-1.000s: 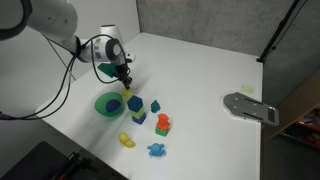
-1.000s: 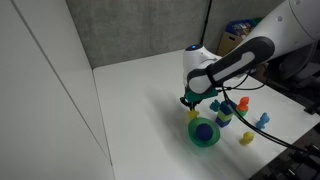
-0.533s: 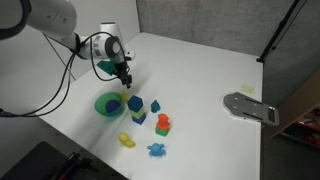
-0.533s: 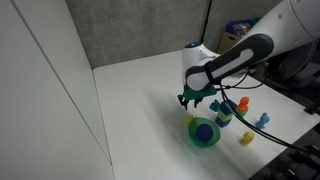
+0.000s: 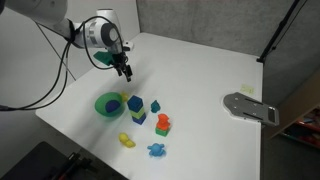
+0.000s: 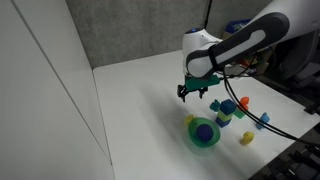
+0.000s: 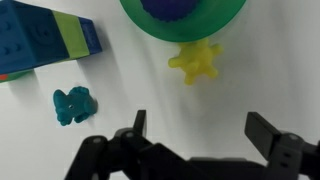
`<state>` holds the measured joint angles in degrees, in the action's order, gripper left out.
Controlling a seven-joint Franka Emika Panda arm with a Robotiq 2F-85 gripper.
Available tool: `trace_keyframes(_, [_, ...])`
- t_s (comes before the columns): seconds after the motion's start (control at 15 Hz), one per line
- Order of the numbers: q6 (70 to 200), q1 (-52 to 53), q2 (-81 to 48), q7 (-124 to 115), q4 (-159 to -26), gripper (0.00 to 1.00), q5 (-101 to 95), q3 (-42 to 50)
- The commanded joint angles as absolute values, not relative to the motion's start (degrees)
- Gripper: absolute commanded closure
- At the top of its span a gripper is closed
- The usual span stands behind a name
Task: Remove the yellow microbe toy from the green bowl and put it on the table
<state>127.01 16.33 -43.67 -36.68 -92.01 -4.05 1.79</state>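
The yellow microbe toy [image 7: 195, 60] lies on the white table [image 7: 250, 90], just outside the rim of the green bowl [image 7: 226, 14]. In both exterior views the toy [image 5: 126, 93] [image 6: 192, 118] sits tight against the bowl [image 5: 99, 105] [image 6: 194, 138]. A dark blue ball [image 7: 170, 8] rests inside the bowl. My gripper [image 7: 203, 130] hangs above the toy with its jaws wide apart and nothing between them. From outside, the gripper [image 5: 124, 70] [image 6: 195, 92] is seen clear of the table.
A blue and green block stack [image 7: 50, 45] [image 5: 137, 111] stands next to the bowl, with a teal toy [image 7: 72, 104] near it. Further along are an orange piece [image 5: 163, 123], another yellow toy [image 5: 127, 140] and a blue piece [image 5: 157, 150]. A grey metal plate [image 5: 250, 107] lies far off.
The jaws went from shut to wide open and let go of the yellow toy beside the bowl. The gripper has since risen away from it.
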Motion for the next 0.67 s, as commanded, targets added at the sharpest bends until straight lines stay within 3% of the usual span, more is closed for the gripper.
trace_keyframes(0.0, [123.78,14.97,-37.85,-34.03,-96.18,0.00,-3.62,1.82])
trace_keyframes(0.6, [119.77,11.03,-23.95,-28.48,-108.52,0.00,-3.03,1.33])
